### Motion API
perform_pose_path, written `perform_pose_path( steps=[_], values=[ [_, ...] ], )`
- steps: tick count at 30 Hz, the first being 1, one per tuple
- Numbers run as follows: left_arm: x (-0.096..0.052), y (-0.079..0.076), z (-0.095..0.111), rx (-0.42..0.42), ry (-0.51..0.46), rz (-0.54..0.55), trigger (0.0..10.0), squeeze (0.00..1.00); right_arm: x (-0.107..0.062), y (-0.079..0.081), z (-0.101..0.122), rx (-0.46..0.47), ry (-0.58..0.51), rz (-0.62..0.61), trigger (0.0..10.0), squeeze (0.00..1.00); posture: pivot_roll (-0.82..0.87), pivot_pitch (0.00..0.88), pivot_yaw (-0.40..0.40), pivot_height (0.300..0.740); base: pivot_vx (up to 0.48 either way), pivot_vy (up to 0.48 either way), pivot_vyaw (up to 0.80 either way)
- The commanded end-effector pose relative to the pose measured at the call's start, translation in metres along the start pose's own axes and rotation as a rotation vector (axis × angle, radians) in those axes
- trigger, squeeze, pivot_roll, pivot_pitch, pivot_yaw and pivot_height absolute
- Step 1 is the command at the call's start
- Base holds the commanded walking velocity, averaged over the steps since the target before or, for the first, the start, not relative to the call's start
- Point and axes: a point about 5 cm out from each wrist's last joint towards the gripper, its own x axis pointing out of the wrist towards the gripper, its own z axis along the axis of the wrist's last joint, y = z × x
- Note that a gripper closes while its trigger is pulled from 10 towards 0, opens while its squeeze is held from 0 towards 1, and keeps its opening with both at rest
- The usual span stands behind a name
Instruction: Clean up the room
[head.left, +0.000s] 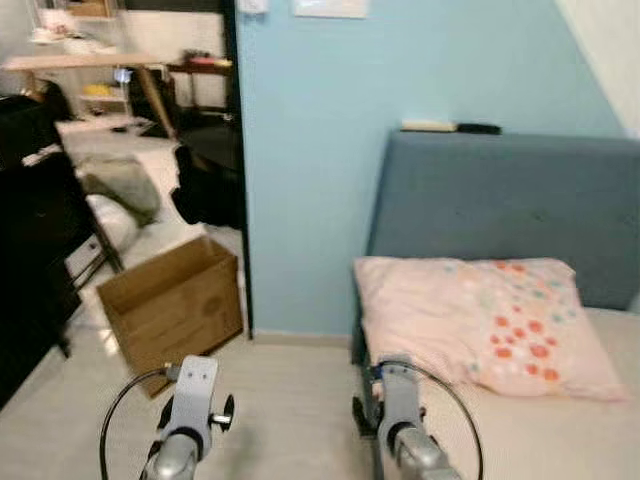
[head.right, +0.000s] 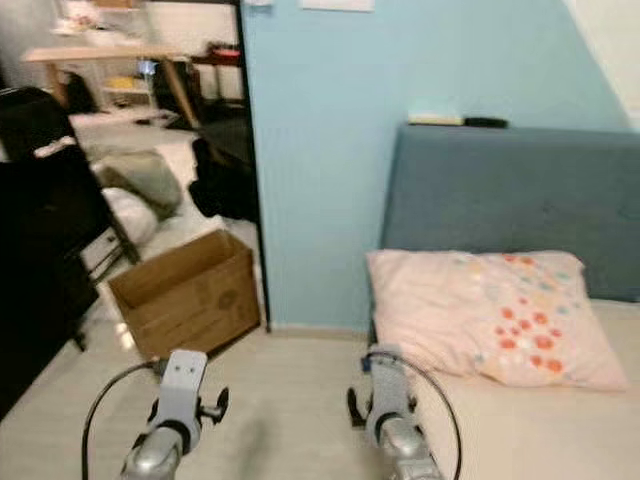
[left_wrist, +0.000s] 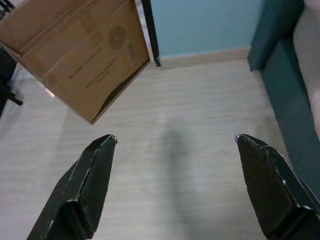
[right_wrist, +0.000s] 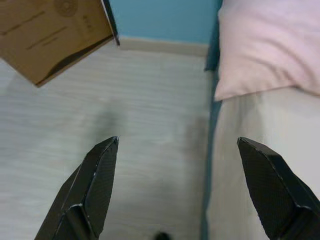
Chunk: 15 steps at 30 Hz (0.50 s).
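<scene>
A pink pillow (head.left: 480, 320) with red and teal dots lies at the head of a bed (head.left: 560, 430), leaning toward the blue-grey headboard (head.left: 500, 200). An open, empty-looking cardboard box (head.left: 175, 295) stands on the pale floor to the left, by the blue wall. Both arms are held low in front of me. My left gripper (left_wrist: 175, 165) is open over bare floor, the box just ahead of it. My right gripper (right_wrist: 177, 167) is open too, over the floor beside the bed's edge, with the pillow (right_wrist: 270, 45) ahead of it.
A blue wall (head.left: 320, 150) ends at a dark door edge (head.left: 240, 200). Beyond it lies a cluttered room with a wooden table (head.left: 90, 62), a grey cushion (head.left: 120, 185), white bags and dark furniture (head.left: 30, 250) on the left. Two small objects (head.left: 450, 127) rest on the headboard's top.
</scene>
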Motion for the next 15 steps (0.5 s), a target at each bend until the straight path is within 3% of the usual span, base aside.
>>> perform_pose_path(
  steps=[1, 15],
  values=[
    [-0.0002, -0.0009, -0.0011, 0.011, 0.011, -0.007, 10.0, 0.0, -0.0001, -0.0049, 0.0007, 0.001, 0.003, -0.016, 10.0, 0.0, -0.01, 0.005, -0.004, 0.74, 0.0, 0.0, -0.8],
    [-0.0005, -0.0007, -0.0019, 0.02, 0.017, -0.004, 10.0, 0.0, 0.0003, -0.0043, 0.0, 0.009, 0.016, -0.007, 10.0, 0.0, -0.01, 0.008, -0.008, 0.74, 0.0, 0.0, -0.8]
  ],
)
